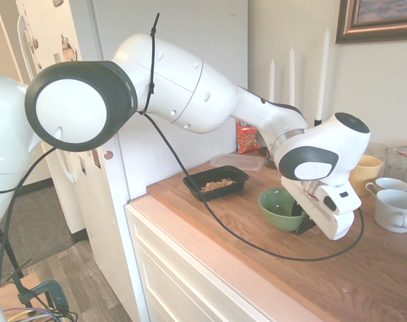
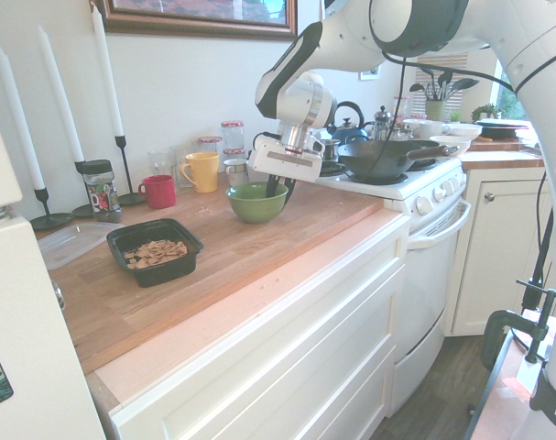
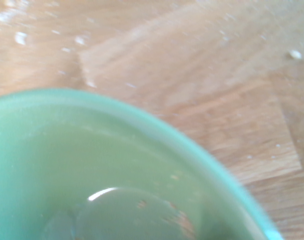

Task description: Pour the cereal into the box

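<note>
The cereal (image 1: 216,182) (image 2: 156,249) lies as a tan heap inside the box (image 1: 193,181) (image 2: 168,273), a shallow black tray on the wooden counter. A green bowl (image 1: 277,208) (image 2: 255,206) stands upright on the counter further along, towards the stove. My gripper (image 1: 302,225) (image 2: 276,188) is at the bowl's rim, on the side away from the box, pointing down. The wrist view looks into the bowl (image 3: 91,165), which holds only a few crumbs. The gripper is opening to let go of the rim.
A clear lid (image 1: 237,159) (image 2: 71,243) and an orange-red snack bag (image 1: 247,137) lie behind the box. Mugs (image 1: 394,208) (image 2: 202,171), jars and candlesticks (image 2: 122,147) line the wall. A stove with a black pan (image 2: 387,156) adjoins the counter.
</note>
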`<state>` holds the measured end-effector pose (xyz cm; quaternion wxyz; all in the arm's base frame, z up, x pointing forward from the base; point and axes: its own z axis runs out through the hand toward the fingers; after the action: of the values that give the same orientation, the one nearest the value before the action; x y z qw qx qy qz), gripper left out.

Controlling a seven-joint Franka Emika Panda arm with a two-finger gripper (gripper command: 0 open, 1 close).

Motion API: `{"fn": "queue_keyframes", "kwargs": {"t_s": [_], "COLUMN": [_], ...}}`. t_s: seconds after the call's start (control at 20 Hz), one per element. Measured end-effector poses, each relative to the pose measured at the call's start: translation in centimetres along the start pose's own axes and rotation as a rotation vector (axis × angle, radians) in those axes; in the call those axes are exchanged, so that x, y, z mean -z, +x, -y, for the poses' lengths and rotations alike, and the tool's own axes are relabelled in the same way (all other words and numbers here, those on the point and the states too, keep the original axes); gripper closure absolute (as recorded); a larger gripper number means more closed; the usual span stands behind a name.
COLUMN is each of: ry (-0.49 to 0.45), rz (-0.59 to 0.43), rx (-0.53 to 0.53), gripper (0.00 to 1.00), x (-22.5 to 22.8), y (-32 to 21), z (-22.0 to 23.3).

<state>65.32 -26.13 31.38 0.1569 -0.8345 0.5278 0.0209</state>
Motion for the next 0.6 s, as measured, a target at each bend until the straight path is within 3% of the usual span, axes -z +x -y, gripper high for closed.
{"fn": "queue_keyframes", "kwargs": {"t_s": [0.3, 0.6], "ry": [-0.028, -0.177], "rz": [-0.041, -0.179], "rx": [0.038, 0.164], "gripper": [0.00, 0.00], "x": [1.0, 5.4], "y": [0.0, -2.8], "z": [0.5, 2.7]}}
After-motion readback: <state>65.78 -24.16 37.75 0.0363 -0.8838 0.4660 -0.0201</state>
